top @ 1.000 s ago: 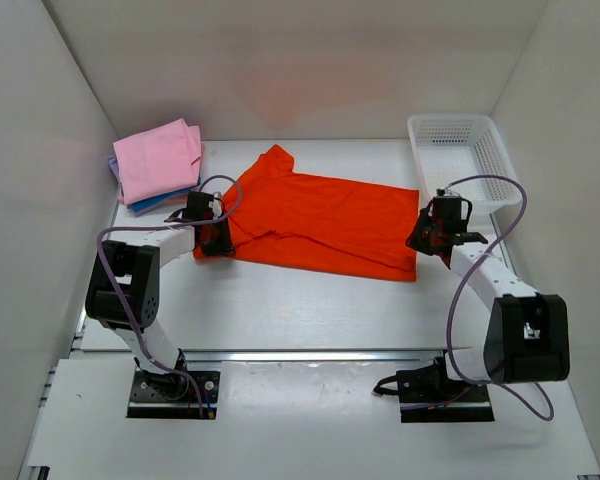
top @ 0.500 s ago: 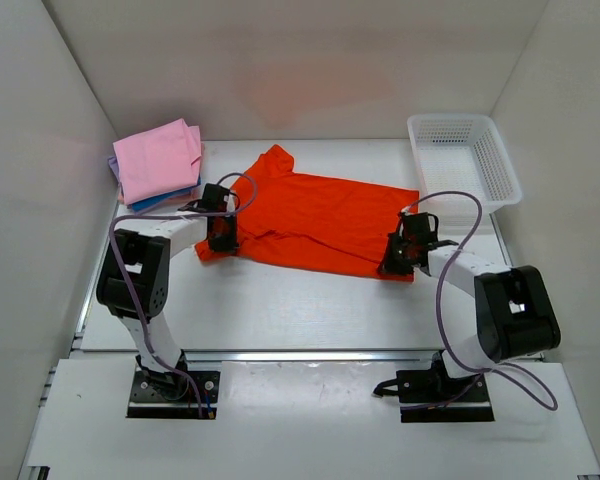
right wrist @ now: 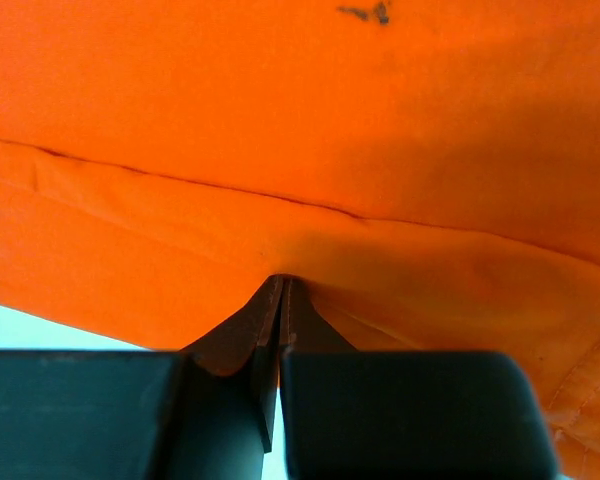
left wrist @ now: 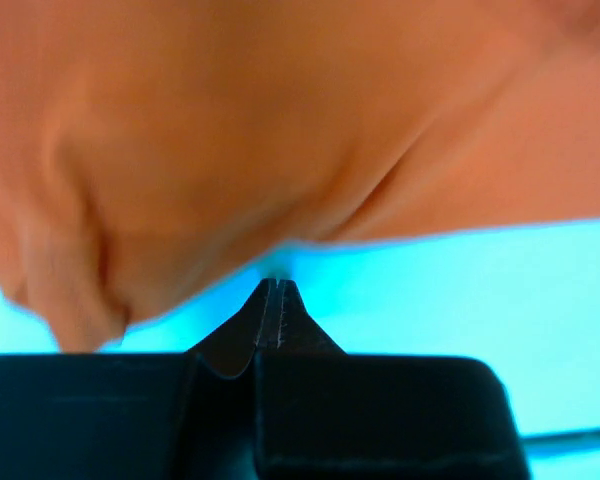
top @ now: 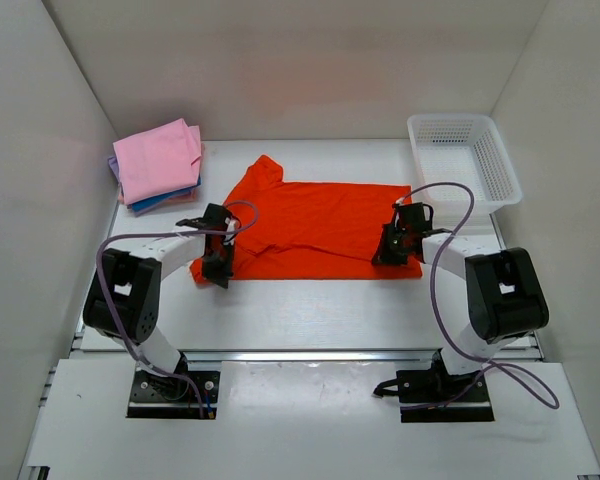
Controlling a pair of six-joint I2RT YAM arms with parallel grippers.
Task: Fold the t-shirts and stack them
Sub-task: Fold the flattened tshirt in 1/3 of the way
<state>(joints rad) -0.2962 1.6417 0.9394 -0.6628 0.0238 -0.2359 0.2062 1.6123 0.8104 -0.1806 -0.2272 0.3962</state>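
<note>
— How far along?
— A folded pile (top: 158, 160), pink on top, sits at ten o'clock. The orange shirt (top: 315, 215) lies mid-surface, only folded lengthwise so far.
— The jaws?
— The left jaws are just off its near edge at seven o'clock, shut tight. The right jaws pinch it at five o'clock, shut too.
— Anything in the way?
— No. The white basket (top: 461, 119) sits apart at two o'clock.

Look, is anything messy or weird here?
The orange t-shirt is not neat yet: one sleeve sticks out crookedly at its back left. A blue shirt peeks out unevenly under the folded pink shirt. Nothing is spilled.
</note>
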